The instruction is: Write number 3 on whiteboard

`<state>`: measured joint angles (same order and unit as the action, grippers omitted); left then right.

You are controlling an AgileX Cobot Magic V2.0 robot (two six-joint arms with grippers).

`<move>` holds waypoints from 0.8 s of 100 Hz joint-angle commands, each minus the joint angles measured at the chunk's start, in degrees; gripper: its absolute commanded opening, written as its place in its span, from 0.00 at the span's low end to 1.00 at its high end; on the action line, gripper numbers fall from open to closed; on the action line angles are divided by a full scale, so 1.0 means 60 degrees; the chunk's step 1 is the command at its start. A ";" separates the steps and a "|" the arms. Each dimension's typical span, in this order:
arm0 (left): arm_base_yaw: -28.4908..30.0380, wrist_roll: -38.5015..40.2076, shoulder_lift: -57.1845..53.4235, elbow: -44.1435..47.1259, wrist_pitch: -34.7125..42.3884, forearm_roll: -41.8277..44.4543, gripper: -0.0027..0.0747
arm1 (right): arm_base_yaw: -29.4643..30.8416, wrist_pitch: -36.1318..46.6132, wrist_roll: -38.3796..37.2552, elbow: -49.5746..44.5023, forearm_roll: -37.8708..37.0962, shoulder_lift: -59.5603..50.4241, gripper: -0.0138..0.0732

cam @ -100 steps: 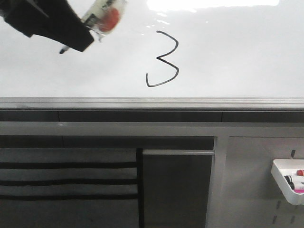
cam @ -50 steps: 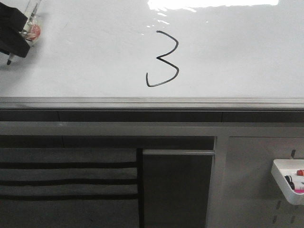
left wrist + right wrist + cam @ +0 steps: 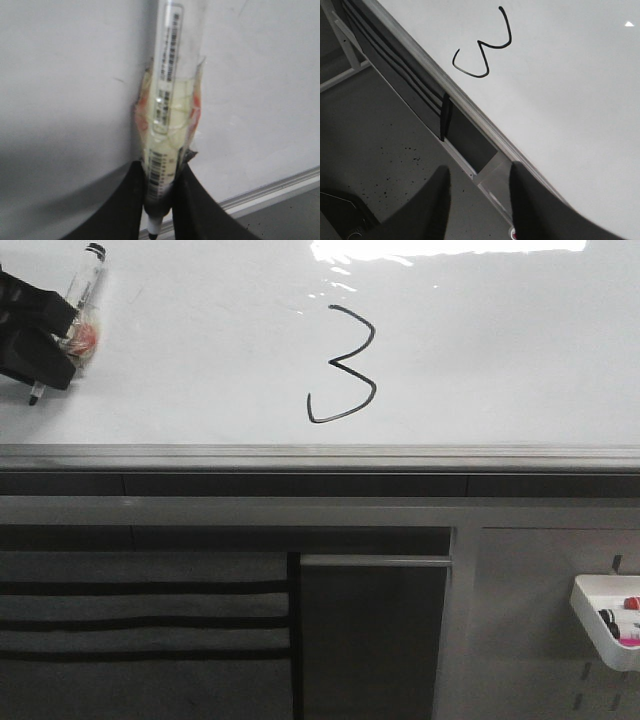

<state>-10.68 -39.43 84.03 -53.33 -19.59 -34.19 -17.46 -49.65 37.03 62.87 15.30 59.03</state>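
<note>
A thin black number 3 [image 3: 345, 365] is drawn on the glossy whiteboard [image 3: 500, 350], near its middle, above the grey edge rail. It also shows in the right wrist view [image 3: 482, 50]. My left gripper [image 3: 45, 355] is at the far left edge, shut on a clear-barrelled marker [image 3: 78, 310] wrapped in tape, tip pointing down toward the rail and well left of the digit. In the left wrist view the black fingers [image 3: 125, 200] clamp the marker [image 3: 167, 100]. My right gripper [image 3: 479, 180] is open and empty, over the grey floor below the board.
The board's grey metal rail [image 3: 320, 455] runs across the view. Below it are a grey slatted panel [image 3: 140, 620] and a dark cabinet panel [image 3: 375, 635]. A white tray [image 3: 610, 620] with markers hangs at the lower right.
My left gripper with the marker has moved left from near the digit to the frame's left edge, then dropped a little lower. The 3 is unchanged.
</note>
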 commanded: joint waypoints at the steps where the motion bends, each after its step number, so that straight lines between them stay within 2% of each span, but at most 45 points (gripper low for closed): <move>1: 0.0012 0.0109 -0.0281 -0.0329 0.0355 -0.0211 0.02 | 0.0045 0.0427 -0.0007 0.0257 0.0098 -0.0146 0.44; 11: 0.0012 0.0091 -0.0281 -0.0329 0.0355 -0.0211 0.13 | 0.0045 0.0389 -0.0007 0.0257 0.0098 -0.0146 0.44; 16: 0.0012 0.0091 -0.0281 -0.0329 0.0373 -0.0211 0.24 | 0.0045 0.0373 -0.0007 0.0257 0.0098 -0.0146 0.44; 24: 0.0012 0.0072 -0.0299 -0.0329 0.0373 -0.0211 0.48 | 0.0045 0.0180 -0.0007 0.0257 0.0078 -0.0146 0.44; 28: 0.0012 0.0072 -0.0334 -0.0329 0.0410 -0.0149 0.56 | 0.0045 0.0019 -0.0007 0.0276 -0.0002 -0.0166 0.44; 33: 0.0012 0.0072 -0.0427 -0.0401 0.0311 0.0088 0.65 | 0.0045 -0.0318 -0.0007 0.0340 -0.0120 -0.0184 0.44; 38: 0.0012 0.0072 -0.0637 -0.0550 0.0003 0.0234 0.69 | 0.0045 -0.0762 -0.0130 0.0467 -0.0192 -0.0252 0.44; 47: 0.0012 0.0072 -0.1127 -0.0853 -0.0768 0.0401 0.68 | 0.0045 -0.1037 -0.0920 0.0590 -0.0471 -0.0476 0.44; 56: 0.0012 0.0072 -0.1835 -0.1249 -0.1965 0.0893 0.65 | 0.0045 -0.0968 -0.2327 0.0625 -0.1496 -0.0883 0.42; 71: 0.0012 0.0274 -0.3259 -0.1595 -0.4137 0.1675 0.56 | 0.0045 -0.1336 -0.6072 0.0588 -0.4261 -0.1794 0.33; 80: 0.0012 0.1105 -0.4305 -0.1595 -0.4863 0.2249 0.47 | 0.0045 -0.1475 -0.6895 0.0389 -0.4561 -0.2535 0.26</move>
<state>-10.68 -37.05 64.48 -60.91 -45.81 -22.62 -17.37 -60.40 2.36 64.54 -7.96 47.92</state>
